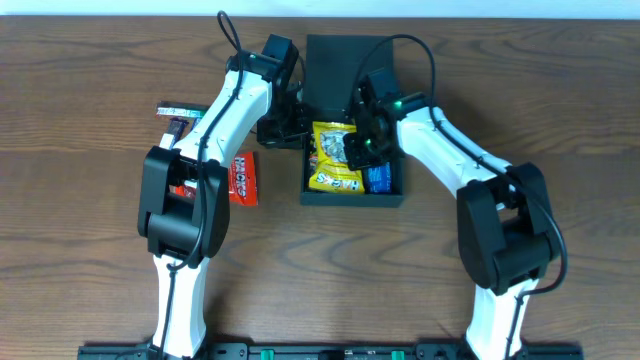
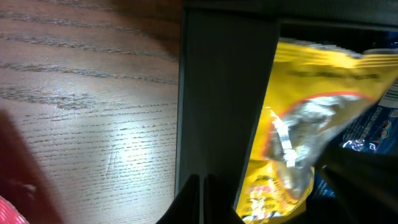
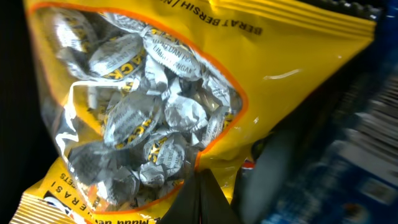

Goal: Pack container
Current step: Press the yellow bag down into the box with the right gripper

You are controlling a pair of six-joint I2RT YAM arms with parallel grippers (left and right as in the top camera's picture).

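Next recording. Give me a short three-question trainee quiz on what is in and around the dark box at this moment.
1. True or false: the yellow candy bag lies inside the container.
2. Where is the red packet?
A. inside the container
B. on the table, outside the container
C. on top of the yellow candy bag
3. A second packet lies in the container beside the yellow candy bag. What colour is it?

Key: 1 true; 2 B; 3 blue.
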